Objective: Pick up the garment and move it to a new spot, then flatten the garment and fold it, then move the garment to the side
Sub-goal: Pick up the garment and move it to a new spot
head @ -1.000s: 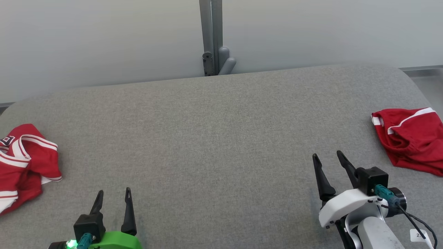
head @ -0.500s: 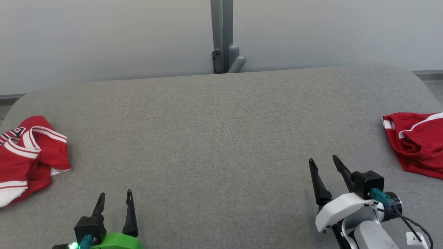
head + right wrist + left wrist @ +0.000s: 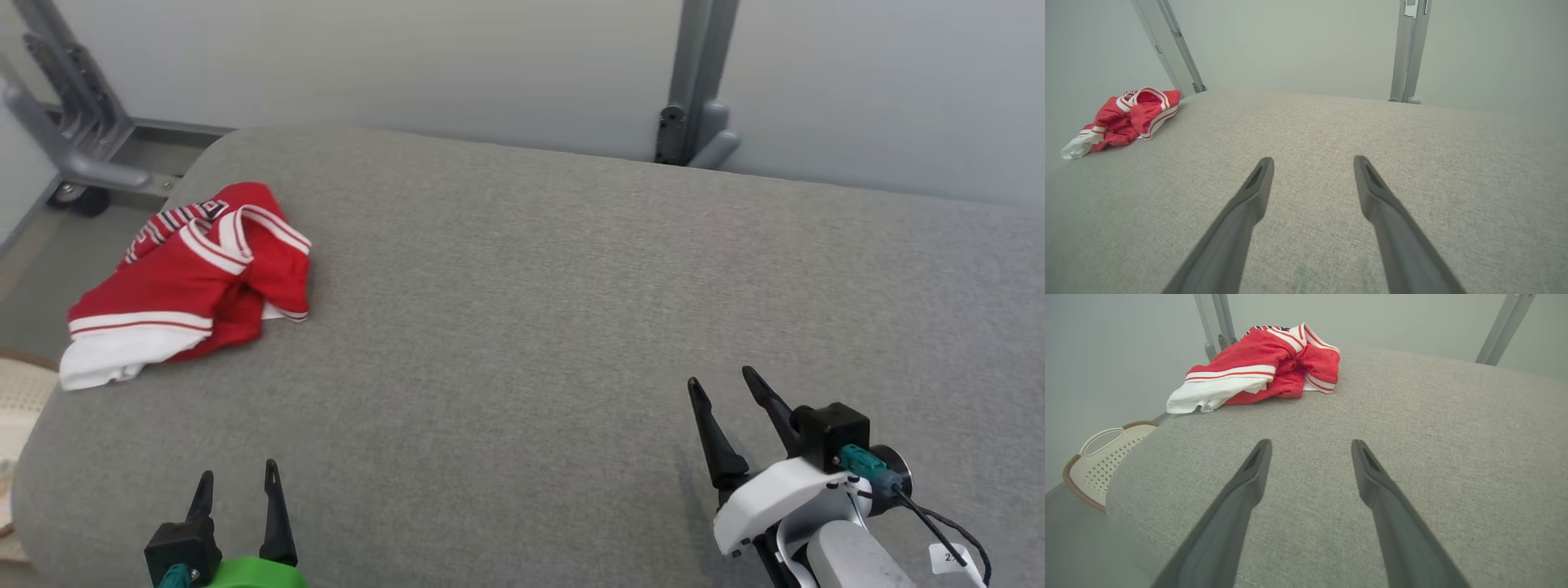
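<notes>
this looks like a robot test lab rather than a home: a grey fabric-covered tabletop [image 3: 522, 286] stands against plain pale partition panels [image 3: 408, 65] held by grey metal posts [image 3: 698, 65]. a wheeled metal frame [image 3: 106, 170] and a cream perforated basket [image 3: 1106, 465] stand on the floor [image 3: 33, 278] beside it.

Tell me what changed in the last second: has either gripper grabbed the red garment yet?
The head view swung to the robot's left, so the red-and-white garment sits further inside it and the grey post further right; the things themselves did not move. Nothing was grabbed or let go. The left gripper and right gripper stay open and empty above the grey table; the garment stays crumpled.
</notes>
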You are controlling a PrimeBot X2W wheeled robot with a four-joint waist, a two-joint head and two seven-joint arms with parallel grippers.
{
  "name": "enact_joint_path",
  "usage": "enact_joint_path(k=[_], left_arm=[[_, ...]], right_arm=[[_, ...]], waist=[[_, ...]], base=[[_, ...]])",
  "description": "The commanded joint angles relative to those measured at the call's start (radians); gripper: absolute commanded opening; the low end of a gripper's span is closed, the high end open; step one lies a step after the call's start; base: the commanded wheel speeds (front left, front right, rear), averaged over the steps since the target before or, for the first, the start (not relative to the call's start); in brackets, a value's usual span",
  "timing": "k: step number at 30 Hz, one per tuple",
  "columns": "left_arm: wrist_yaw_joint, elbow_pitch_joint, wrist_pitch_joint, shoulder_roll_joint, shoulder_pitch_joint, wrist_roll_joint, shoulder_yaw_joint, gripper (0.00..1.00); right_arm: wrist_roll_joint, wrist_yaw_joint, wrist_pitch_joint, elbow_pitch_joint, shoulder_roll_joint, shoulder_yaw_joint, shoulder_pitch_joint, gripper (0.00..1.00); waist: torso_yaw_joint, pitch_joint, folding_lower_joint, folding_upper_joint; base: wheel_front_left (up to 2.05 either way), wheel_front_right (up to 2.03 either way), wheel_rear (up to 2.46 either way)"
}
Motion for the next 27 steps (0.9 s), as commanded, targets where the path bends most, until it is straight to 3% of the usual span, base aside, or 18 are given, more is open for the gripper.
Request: enact_joint_path(k=[1,7,12,19,27], left_arm=[[0.002,-0.004,0.0,0.003,0.011,-0.001,0.007,1.0],[0.007,-0.013,0.0,0.002,0.024,-0.014,0.017,1.0],[-0.003,-0.022,0.0,0.002,0.026,-0.049,0.013,1.0],[-0.054,-0.016,0.0,0.004,-0.076,-0.097,0.074,1.0],[-0.109,0.095,0.0,0.097,-0.366,-0.088,0.145,1.0]], right_arm=[[0.0,-0.001,-0.003,-0.007,-0.004,0.003,-0.013,1.0],[-0.007,-0.001,-0.003,-0.007,-0.004,0.027,-0.028,1.0],[-0.009,-0.001,-0.003,-0.002,-0.004,0.041,-0.037,1.0],[-0.034,-0.001,-0.003,-0.013,-0.017,0.043,-0.075,1.0],[-0.054,-0.001,-0.003,-0.092,-0.077,0.037,-0.159,1.0]], waist=[[0.147,0.038,0.0,0.0021],[0.228,0.064,0.0,0.0021],[0.231,0.079,0.0,0.0021],[0.134,0.149,0.0,0.0021],[0.009,0.347,0.0,0.0021]], base=[[0.0,0.0,0.0],[0.0,0.0,0.0],[0.0,0.0,0.0],[0.0,0.0,0.0],[0.0,0.0,0.0]])
